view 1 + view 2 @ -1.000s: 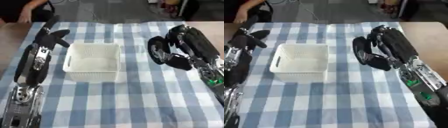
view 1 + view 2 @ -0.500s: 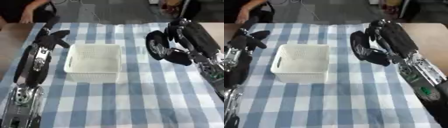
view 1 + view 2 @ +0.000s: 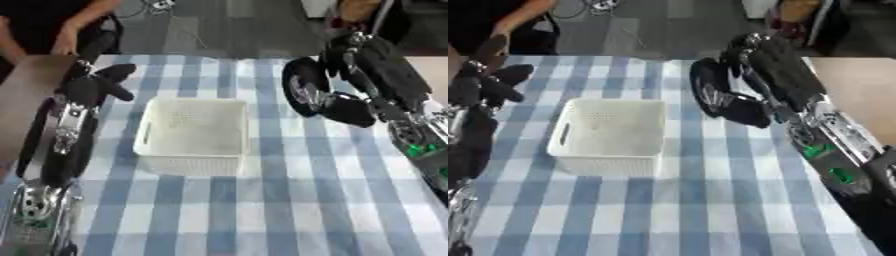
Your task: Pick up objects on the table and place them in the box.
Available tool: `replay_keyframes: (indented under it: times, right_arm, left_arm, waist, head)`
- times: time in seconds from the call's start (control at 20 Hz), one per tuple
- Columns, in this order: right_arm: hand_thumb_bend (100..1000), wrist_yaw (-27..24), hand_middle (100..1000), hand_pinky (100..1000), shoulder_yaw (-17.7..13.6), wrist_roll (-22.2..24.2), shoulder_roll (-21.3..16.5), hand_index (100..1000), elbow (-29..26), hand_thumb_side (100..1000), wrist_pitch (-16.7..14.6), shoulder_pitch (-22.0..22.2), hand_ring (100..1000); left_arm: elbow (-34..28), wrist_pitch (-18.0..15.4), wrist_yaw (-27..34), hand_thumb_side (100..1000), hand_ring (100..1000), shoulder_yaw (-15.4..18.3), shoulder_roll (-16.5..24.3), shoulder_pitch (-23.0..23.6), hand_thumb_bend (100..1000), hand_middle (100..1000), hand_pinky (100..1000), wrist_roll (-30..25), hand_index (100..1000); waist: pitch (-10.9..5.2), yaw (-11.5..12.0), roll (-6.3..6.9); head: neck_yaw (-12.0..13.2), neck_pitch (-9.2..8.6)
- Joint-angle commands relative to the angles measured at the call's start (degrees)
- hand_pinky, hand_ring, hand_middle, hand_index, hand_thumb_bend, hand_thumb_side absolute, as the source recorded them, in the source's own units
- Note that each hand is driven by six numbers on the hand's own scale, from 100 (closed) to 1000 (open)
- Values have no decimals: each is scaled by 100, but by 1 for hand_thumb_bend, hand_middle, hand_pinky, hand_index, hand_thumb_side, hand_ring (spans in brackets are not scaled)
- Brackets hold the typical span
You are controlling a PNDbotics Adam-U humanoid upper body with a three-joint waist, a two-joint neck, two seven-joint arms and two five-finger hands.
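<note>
A white perforated box [image 3: 192, 135] stands on the blue-and-white checked cloth [image 3: 262, 210], left of the middle; I see nothing inside it. No loose object shows on the cloth. My right hand [image 3: 337, 97] hovers over the far right part of the cloth, right of the box and apart from it. Its fingers arch downward, close to the thumb, with nothing between them. My left hand [image 3: 92, 85] lies at the far left, beside the box's far left corner, fingers relaxed and pointing away, holding nothing.
My left forearm [image 3: 57, 150] runs along the cloth's left edge, close to the box. Bare wooden tabletop [image 3: 859, 80] shows to the right of the cloth. The cloth's far edge [image 3: 219, 56] lies just beyond both hands.
My right hand has moved toward the far edge and a little left. The whole view has shifted slightly, so the camera moved. The left hand and the box have stayed put.
</note>
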Motion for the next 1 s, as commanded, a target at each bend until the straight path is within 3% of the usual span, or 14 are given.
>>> replay_keyframes:
  times: [0.05,0.4,1.0]
  right_arm:
    - [100,72,331,409,-20,5,-133,430,50,742,-41,-211,287]
    - [100,143,328,408,9,-59,-40,427,293,742,-74,-444,283]
    - [100,-61,322,413,116,-128,186,425,319,739,-255,-789,269]
  left_arm:
    - [-180,7,106,882,792,-82,-36,-132,100,1000,909,-83,571]
    - [-246,45,287,878,791,-216,-135,-325,100,1000,906,-245,574]
    - [-373,48,462,867,786,-292,-158,-460,100,1000,900,-364,579]
  waist:
    - [-44,71,-3]
    - [51,359,-24]
    - [157,508,-58]
  head:
    - [-126,-124]
    - [-255,-286]
    - [-321,-343]
